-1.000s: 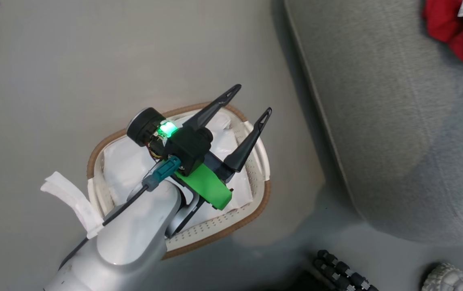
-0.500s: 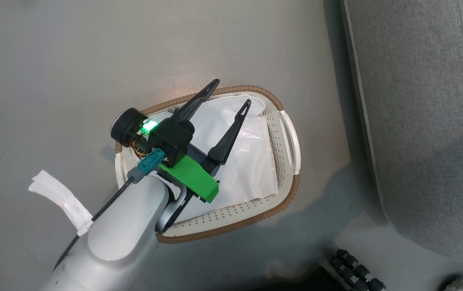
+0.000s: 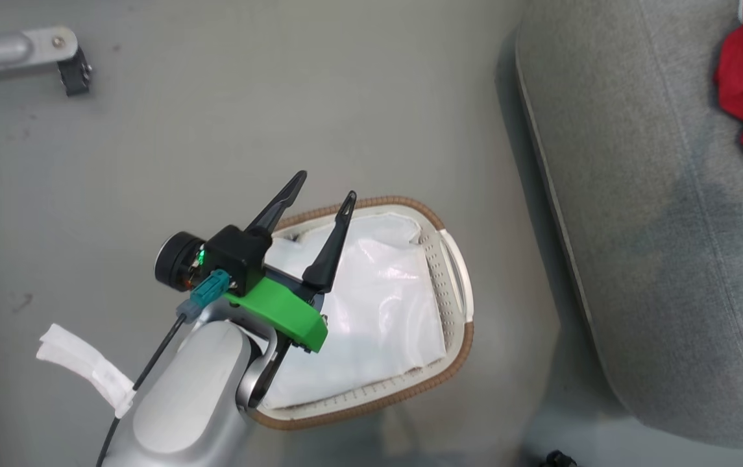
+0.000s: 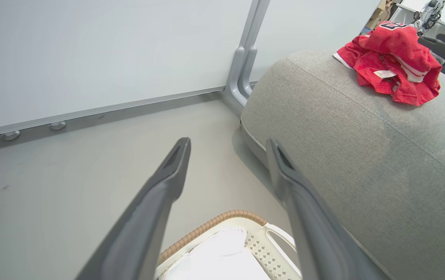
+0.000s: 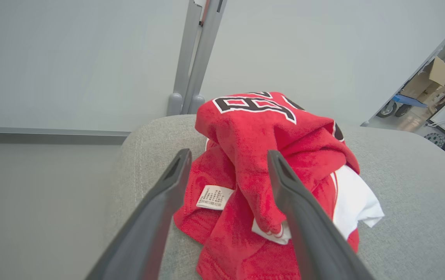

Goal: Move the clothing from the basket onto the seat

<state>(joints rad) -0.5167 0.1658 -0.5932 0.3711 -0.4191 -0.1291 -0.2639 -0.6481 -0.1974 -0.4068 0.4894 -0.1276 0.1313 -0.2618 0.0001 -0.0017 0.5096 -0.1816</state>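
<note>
While the left gripper (image 3: 325,184) was held spread over the basket (image 3: 468,334), clothing (image 5: 245,128) was noted on the seat (image 5: 401,175), right gripper (image 5: 229,153) spread.

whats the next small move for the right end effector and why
Probably draw the right end effector back from the red garments: its fingers are spread open, the pile rests heaped on the grey seat, and the basket's visible inside is white liner beneath the open left end effector, so the transfer looks done.

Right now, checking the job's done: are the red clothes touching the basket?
Apart. Left wrist view: the clothes lie on the seat, the basket sits below on the floor.
</note>
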